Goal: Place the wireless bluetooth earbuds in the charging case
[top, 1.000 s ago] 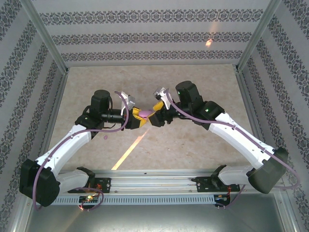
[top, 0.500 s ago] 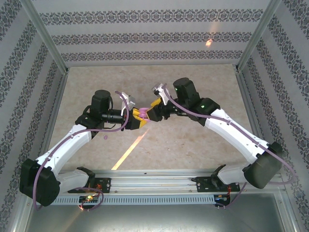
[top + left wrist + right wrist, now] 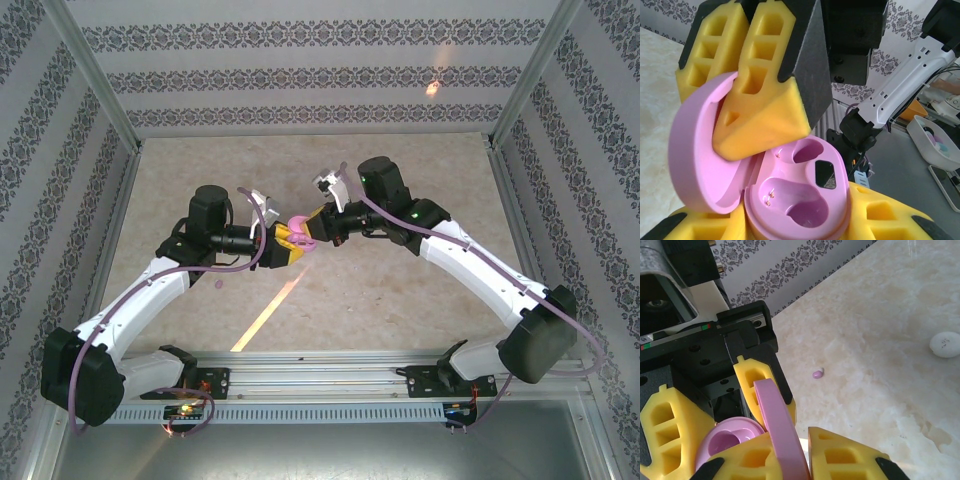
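Clamps the open charging case by its base in the left pincer, centre frame above the worktop. Pinches its raised lid between the fingers of the right pincer. Leaves one earbud lying on the worktop, mid-frame.

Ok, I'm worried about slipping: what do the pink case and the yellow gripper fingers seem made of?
The charging case looks like smooth moulded plastic, satin pink with soft highlights; its small contact pins look metallic. The yellow fingers look matte and cellular, with hollow pockets: printed plastic or firm foam, hard to tell which.
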